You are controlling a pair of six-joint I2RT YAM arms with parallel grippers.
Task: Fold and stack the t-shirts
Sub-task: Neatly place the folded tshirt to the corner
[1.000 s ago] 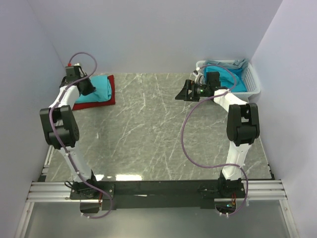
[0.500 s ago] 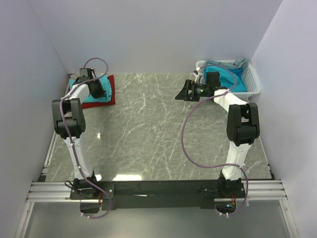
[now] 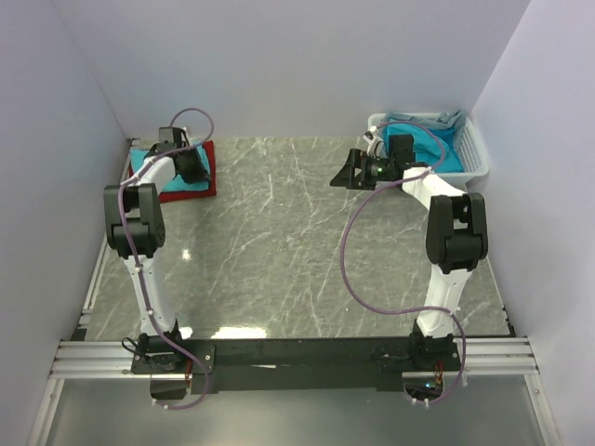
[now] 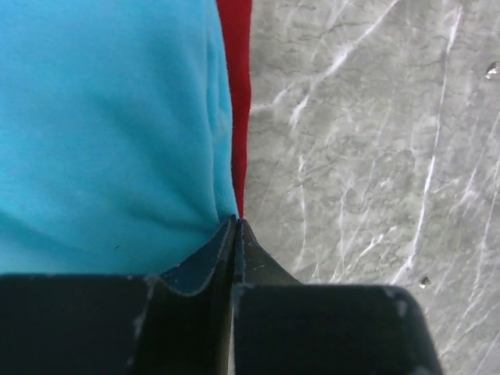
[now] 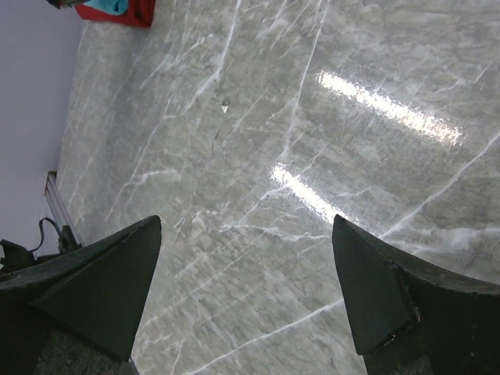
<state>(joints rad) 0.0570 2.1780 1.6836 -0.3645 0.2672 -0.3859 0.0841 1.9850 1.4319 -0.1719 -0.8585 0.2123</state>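
Trouble is likeliest at the stack, far across the desk [image 3: 279, 242] from the white basket [image 3: 476, 160]. The folded turquoise t-shirt [image 4: 109, 117] lies there on the folded red t-shirt [image 4: 238, 78]. The left gripper [image 4: 235, 223] has its fingers pressed together, tips at the turquoise edge where the red border shows. No cloth shows between them, though I cannot rule out a pinched thread. If any is caught, or if the tips drag as the arm lifts away, the top shirt's fold could pull open or slide off the red one. I judge a straight rise safest.

The right gripper [image 5: 246, 228] hangs over bare desk just beside the basket, on the side facing the stack, fingers spread wide and holding nothing. More turquoise t-shirts [image 3: 429, 144] lie heaped in the basket. A grab there could snag the slatted wall or lift two shirts at once.
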